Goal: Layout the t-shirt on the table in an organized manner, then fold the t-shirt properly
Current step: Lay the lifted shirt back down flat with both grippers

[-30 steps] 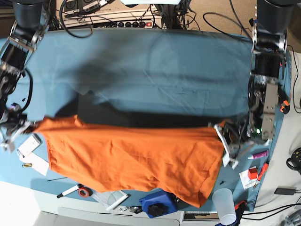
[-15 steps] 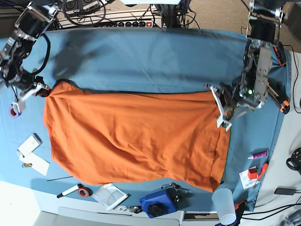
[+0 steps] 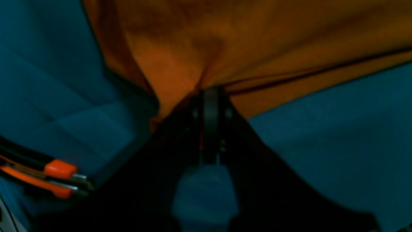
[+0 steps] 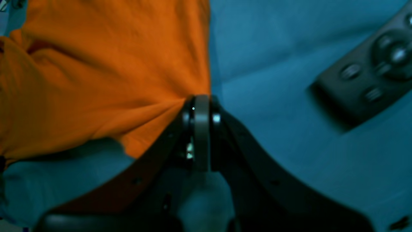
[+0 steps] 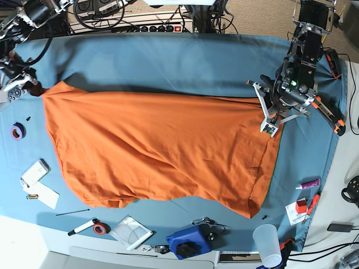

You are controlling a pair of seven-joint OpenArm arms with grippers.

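Observation:
The orange t-shirt (image 5: pixel 162 151) lies spread wide across the teal-covered table (image 5: pixel 179 61). Its far edge is stretched between my two grippers, and its near edge hangs uneven, lowest at the right. My left gripper (image 5: pixel 263 109) is at the shirt's far right corner. In the left wrist view the left gripper (image 3: pixel 210 91) is shut on a pinch of the t-shirt (image 3: pixel 257 38). My right gripper (image 5: pixel 35 89) holds the far left corner. The right wrist view shows the right gripper (image 4: pixel 201 98) shut on the t-shirt's (image 4: pixel 96 71) edge.
A purple tape roll (image 5: pixel 18 131), a phone (image 5: pixel 35 172), a marker (image 5: pixel 84 226) and red tape (image 5: pixel 101 228) lie at the left and front. A blue object (image 5: pixel 188 242) and a cup (image 5: pixel 268 245) stand at the front. Orange-handled pliers (image 5: pixel 335 120) lie at the right.
Both arms have moved toward the table's far side, dragging the shirt's held edge with them. The shirt now lies flatter and farther back.

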